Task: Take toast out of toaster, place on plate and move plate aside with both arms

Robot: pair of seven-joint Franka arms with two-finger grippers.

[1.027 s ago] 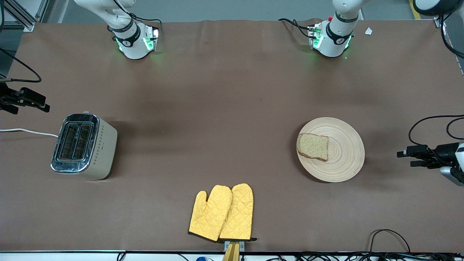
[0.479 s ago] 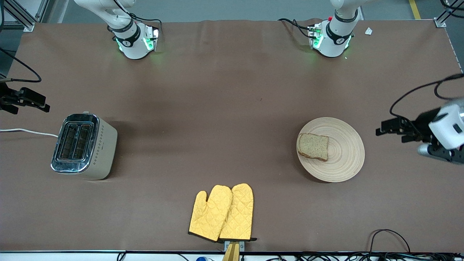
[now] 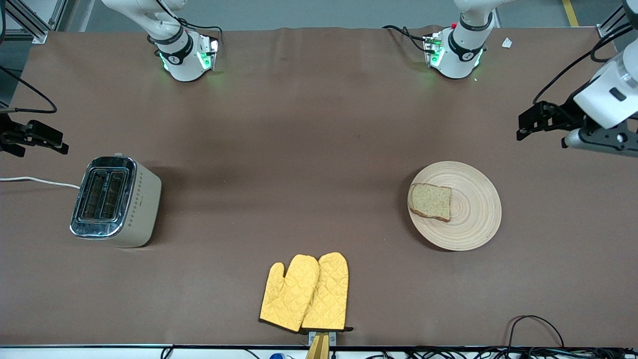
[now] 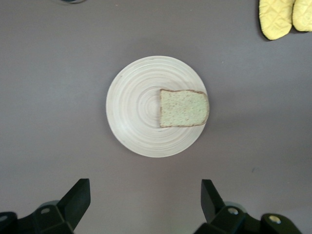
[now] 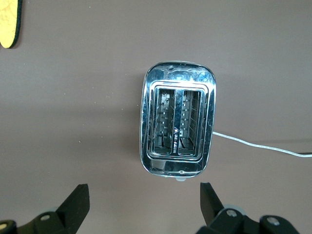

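The toast (image 3: 430, 201) lies flat on the round wooden plate (image 3: 473, 209), on the part of the plate toward the right arm's end. Both show in the left wrist view, the plate (image 4: 131, 112) and the toast (image 4: 184, 108). My left gripper (image 3: 523, 124) is open and empty, up in the air over bare table at the left arm's end, apart from the plate; in its wrist view (image 4: 145, 195) the jaws stand wide. My right gripper (image 3: 62, 141) is open and empty at the right arm's end, high over the table by the toaster; its wrist view (image 5: 144, 197) shows wide jaws.
A silver toaster (image 3: 115, 200) with two empty slots stands at the right arm's end, its white cord (image 3: 35, 180) trailing off the table; it also shows in the right wrist view (image 5: 178, 124). Two yellow oven mitts (image 3: 305, 293) lie at the table's near edge.
My left gripper has swung from beside the plate up and toward the bases' side of the table. The right gripper, plate and toast have not moved.
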